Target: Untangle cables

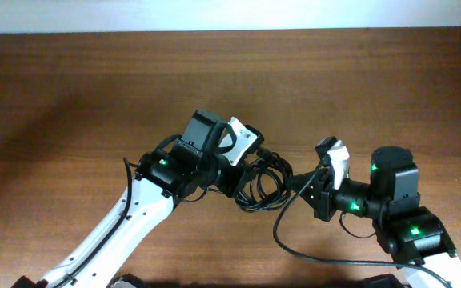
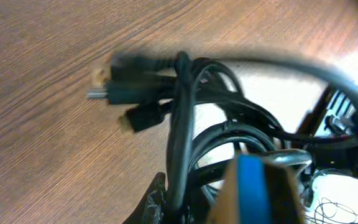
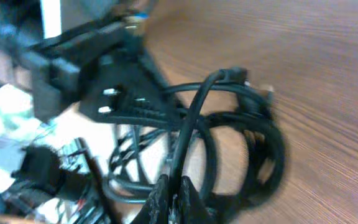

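The cables (image 1: 266,182) are a tangled bundle of thin black loops between my two arms, held up above the wooden table. In the left wrist view the bundle (image 2: 210,134) shows its plug ends (image 2: 114,84), one yellowish-tipped, hanging above the wood. My left gripper (image 1: 234,186) is shut on a strand of the cables at the bundle's left side (image 2: 182,199). My right gripper (image 1: 304,186) is shut on another strand at the right side (image 3: 174,196). The loops (image 3: 241,143) hang between both grippers, blurred.
The wooden table (image 1: 94,88) stretches wide to the left and far side. A thicker black arm wire (image 1: 294,240) curves in the air in front of the right arm. The table's far edge (image 1: 230,30) meets a white wall.
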`<state>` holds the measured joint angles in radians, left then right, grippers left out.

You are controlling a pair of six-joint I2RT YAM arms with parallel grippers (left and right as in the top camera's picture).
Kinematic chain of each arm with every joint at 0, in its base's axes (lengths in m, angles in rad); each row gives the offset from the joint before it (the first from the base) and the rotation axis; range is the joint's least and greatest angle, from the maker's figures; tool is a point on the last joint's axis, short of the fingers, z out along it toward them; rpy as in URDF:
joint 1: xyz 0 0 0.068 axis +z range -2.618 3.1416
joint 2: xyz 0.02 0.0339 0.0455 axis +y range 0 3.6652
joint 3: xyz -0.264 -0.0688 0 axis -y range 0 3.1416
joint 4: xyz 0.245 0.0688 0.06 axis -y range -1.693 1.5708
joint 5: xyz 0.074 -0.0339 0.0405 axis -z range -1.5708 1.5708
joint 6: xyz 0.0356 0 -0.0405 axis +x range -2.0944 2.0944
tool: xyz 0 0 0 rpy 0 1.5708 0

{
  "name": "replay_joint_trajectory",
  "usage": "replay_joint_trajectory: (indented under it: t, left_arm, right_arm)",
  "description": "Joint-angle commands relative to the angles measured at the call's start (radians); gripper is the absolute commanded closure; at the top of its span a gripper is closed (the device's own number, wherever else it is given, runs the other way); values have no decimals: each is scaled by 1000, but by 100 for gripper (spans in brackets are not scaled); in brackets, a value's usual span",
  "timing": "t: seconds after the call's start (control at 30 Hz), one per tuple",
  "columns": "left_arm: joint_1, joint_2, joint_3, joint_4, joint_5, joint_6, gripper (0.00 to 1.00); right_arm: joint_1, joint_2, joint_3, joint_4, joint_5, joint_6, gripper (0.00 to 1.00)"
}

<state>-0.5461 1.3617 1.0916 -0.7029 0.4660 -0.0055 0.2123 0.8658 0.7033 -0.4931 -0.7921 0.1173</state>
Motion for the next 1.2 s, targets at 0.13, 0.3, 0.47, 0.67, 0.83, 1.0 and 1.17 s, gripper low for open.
replay_joint_trajectory:
  t: [0.13,0.3,0.47,0.67,0.83,1.0,1.17]
  left_arm:
    - [17,-18,11,3,19,86,100]
    - [18,-34,11,20,-3,67,100]
    - [18,-78,11,73,-70,-11,100]
    - [18,-188,11,176,61,-27,100]
    - [18,-240,11,184,215,70,100]
    - [18,-244,11,170,156,74,100]
    - [18,-244,11,110,43,66,100]
  right_arm:
    - [9,-11,8,-69,362,154,96]
    - [9,-11,8,-122,412,180,96]
    - [9,-11,8,-159,412,179,96]
    - [9,-11,8,-166,412,175,96]
    - [9,-11,8,-166,412,175,96]
    - [9,-11,8,-166,412,175,96]
    - [9,-11,8,-166,411,176,96]
